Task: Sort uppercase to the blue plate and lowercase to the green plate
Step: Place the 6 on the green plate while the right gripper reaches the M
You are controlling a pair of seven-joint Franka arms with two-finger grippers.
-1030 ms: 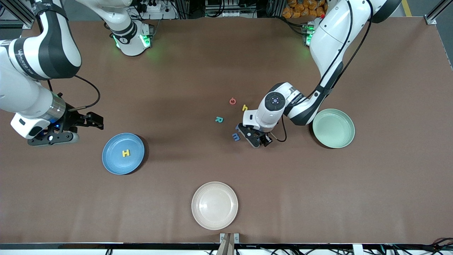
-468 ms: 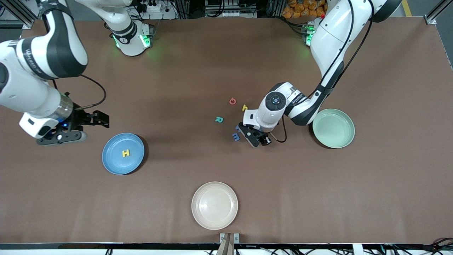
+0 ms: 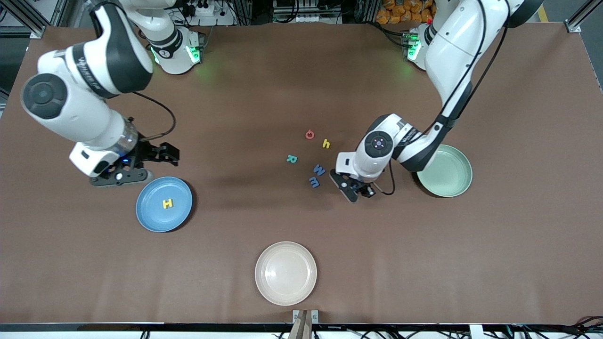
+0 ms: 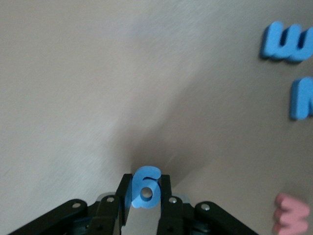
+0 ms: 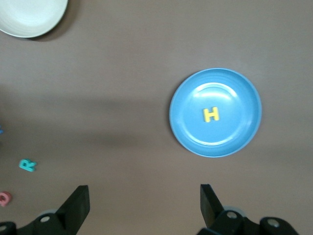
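My left gripper (image 3: pixel 349 188) is shut on a blue lowercase g (image 4: pixel 145 188), over bare table between the loose letters and the green plate (image 3: pixel 464 181). On the table lie a blue M (image 3: pixel 319 169), blue m (image 3: pixel 314 181), teal R (image 3: pixel 291 159), yellow h (image 3: pixel 326 144) and red Q (image 3: pixel 309 134). The left wrist view also shows a pink-red letter (image 4: pixel 293 214) at its edge. A yellow H (image 3: pixel 167 203) rests on the blue plate (image 3: pixel 150 216). My right gripper (image 3: pixel 120 178) hangs open and empty just beside that plate's rim.
A cream plate (image 3: pixel 285 273) sits near the table edge closest to the front camera, midway along it. The green plate holds nothing. Bare brown table lies between the blue plate and the letters.
The left gripper has shut on the blue g and carried it toward the green plate, uncovering the blue M. The right arm has swung in toward the blue plate.
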